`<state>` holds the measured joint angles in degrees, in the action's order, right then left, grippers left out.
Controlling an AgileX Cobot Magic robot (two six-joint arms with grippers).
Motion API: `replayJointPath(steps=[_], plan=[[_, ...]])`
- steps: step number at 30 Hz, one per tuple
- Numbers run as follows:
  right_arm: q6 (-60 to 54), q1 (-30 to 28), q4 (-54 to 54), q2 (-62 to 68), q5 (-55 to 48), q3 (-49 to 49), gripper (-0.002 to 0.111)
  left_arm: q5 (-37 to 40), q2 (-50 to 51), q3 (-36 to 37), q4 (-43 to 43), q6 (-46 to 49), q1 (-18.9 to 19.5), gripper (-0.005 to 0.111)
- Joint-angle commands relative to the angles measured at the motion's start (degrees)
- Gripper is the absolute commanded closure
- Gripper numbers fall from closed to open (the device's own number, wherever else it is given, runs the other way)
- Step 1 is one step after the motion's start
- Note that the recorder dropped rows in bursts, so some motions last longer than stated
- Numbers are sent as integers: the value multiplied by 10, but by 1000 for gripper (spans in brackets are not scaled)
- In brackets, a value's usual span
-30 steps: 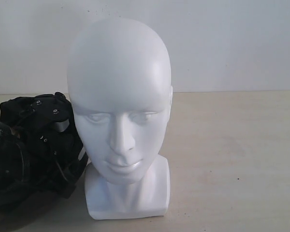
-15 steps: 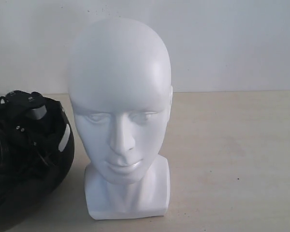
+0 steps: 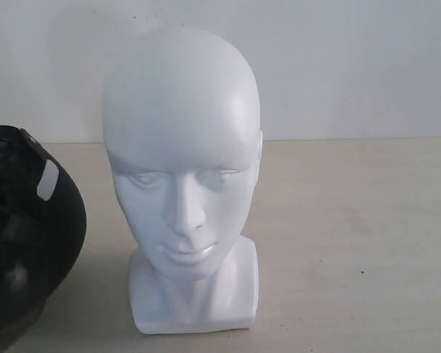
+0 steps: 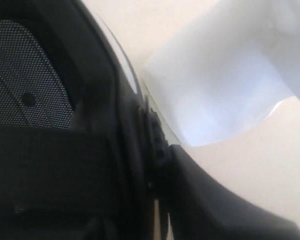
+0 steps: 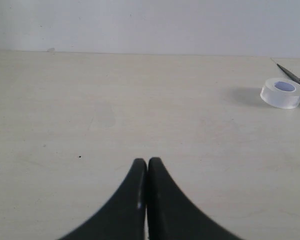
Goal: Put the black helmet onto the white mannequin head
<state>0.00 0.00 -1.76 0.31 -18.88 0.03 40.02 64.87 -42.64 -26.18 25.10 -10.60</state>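
The white mannequin head (image 3: pixel 182 147) stands upright on its square base in the middle of the exterior view, facing the camera. The black helmet (image 3: pixel 29 235) sits at that view's left edge, a little apart from the head, with a small white label (image 3: pixel 48 180) showing. In the left wrist view the helmet (image 4: pixel 50 150) fills the left part of the frame with its mesh lining. My left gripper (image 4: pixel 152 152) is shut on its rim, with one finger (image 4: pixel 215 200) outside the shell. The head's base (image 4: pixel 225 85) lies just beyond. My right gripper (image 5: pixel 148 162) is shut and empty over bare table.
A roll of clear tape (image 5: pixel 282 92) lies on the beige table (image 3: pixel 353 235) in the right wrist view, next to a thin black object (image 5: pixel 296 78). A white wall rises behind the table.
The helmet has shifted left, away from the mannequin head, and turned. The gripper parts seen on top of it earlier have left the exterior view.
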Motion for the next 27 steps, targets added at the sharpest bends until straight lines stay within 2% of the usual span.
replayJointPath(steps=[1, 7, 13, 22, 27], plan=[[0, -1, -3, -3, 1, 0, 108, -14, -47, -7, -30, 6, 4, 102], [0, -1, -3, -3, 1, 0, 108, -13, -103, -20, -73, 6, 4, 102], [0, -1, -3, -3, 1, 0, 108, -45, -159, -30, -154, 9, 32, 102], [0, -1, -3, -3, 5, 0, 108, -87, -182, -71, -358, 88, 55, 102], [0, -1, -3, -3, 5, 0, 108, -102, -182, -100, -379, 95, 55, 102]])
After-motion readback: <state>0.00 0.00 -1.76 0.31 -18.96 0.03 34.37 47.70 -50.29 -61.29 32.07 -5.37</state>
